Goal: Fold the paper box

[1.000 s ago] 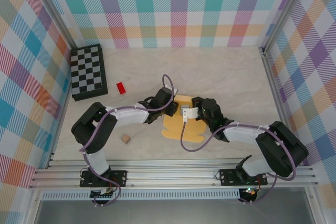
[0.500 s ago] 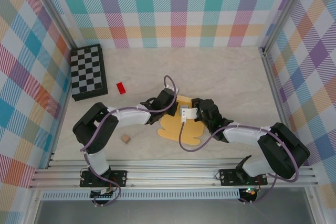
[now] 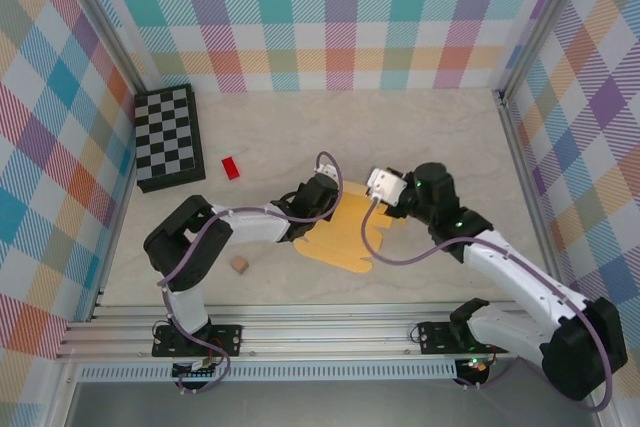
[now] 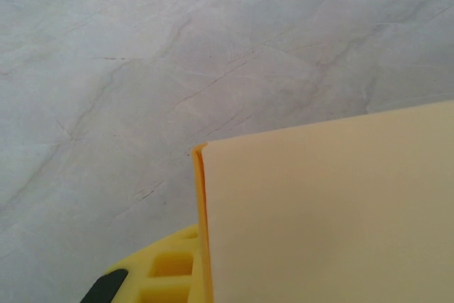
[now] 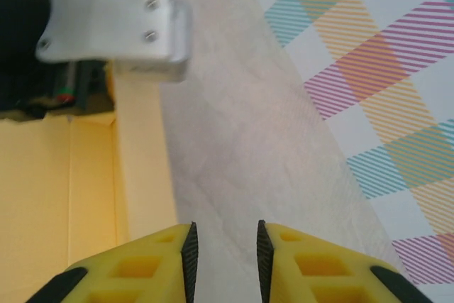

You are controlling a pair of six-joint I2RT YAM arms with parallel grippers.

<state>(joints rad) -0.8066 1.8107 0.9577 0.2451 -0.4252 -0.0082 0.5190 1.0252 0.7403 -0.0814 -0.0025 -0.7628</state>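
Observation:
The paper box (image 3: 345,237) is a yellow-orange die-cut card lying mid-table, its right end slanted toward the front. My left gripper (image 3: 326,199) is at the card's back-left edge, shut on a flap. In the left wrist view the pale flap (image 4: 326,211) runs edge-on into the jaws beside one yellow finger (image 4: 167,274). My right gripper (image 3: 377,191) hangs just past the card's back-right corner, open, and the gap between its fingertips (image 5: 224,253) holds nothing but bare tabletop. The card (image 5: 64,189) lies to the left of it.
A chessboard (image 3: 168,137) lies at the back left, with a small red block (image 3: 231,167) beside it. A small tan cube (image 3: 239,264) sits near the front left. Plaid walls enclose the table on three sides. The left arm's white wrist mount (image 5: 113,12) is ahead of my right gripper.
My left gripper has shut on the card's flap. My right gripper has opened, let go and pulled back to the right and rear. The card has swung, its right end nearer the front.

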